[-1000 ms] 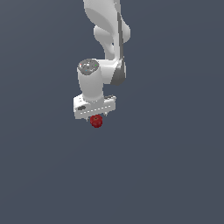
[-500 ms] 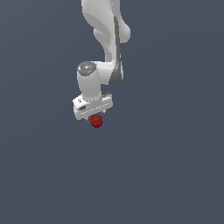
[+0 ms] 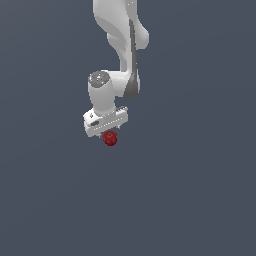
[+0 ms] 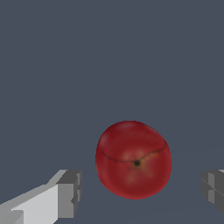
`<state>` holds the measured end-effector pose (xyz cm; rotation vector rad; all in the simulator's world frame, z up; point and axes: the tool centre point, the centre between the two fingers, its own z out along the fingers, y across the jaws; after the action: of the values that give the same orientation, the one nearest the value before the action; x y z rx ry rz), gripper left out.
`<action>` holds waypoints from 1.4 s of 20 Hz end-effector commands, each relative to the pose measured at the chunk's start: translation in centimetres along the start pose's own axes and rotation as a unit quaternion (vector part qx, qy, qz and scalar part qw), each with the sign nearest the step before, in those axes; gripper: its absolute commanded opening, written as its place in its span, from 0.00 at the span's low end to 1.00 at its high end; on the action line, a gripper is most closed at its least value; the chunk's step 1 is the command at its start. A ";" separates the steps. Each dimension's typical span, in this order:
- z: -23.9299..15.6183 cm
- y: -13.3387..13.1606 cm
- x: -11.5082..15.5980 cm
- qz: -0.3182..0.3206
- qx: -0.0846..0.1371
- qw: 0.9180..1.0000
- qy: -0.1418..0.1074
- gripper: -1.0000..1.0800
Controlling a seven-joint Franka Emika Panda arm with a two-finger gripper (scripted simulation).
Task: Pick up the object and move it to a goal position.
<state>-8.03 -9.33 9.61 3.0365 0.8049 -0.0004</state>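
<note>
Hanging over the small red ball (image 3: 110, 138), the white gripper (image 3: 107, 131) has its two fingers spread wide, and it holds nothing. In the wrist view the ball (image 4: 133, 160) sits in the gap between the two grey pads (image 4: 70, 193), with room left on each side. Neither pad touches it. The ball is dark red and round, like a tiny apple, and its little stem dimple faces up at the wrist camera. It is much thinner than the gripper is wide.

In the exterior view the ball peeks out just under the gripper, a bit toward that view's right. It looks like it rests on the flat grey table (image 3: 190, 200). I cannot tell how high the fingertips are above the table.

My guess is that this is the reaching step, before the grab. The ball has not been picked up yet.

Next, the gripper needs to go down until the pads are beside the ball's middle, then squeeze gently. A round ball can roll or pop out, so the squeeze should be straight across it. After that comes the lift and the carry. No goal spot shows in the pictures.
</note>
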 end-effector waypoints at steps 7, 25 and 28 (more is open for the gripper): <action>2.6 -0.1 -0.1 -0.001 0.000 1.000 0.000 0.96; 5.0 0.0 -0.1 -0.002 0.000 1.000 0.000 0.00; 4.9 0.1 -0.1 -0.001 -0.001 1.000 0.001 0.00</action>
<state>-8.11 -9.44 4.73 3.0346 0.8090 0.0011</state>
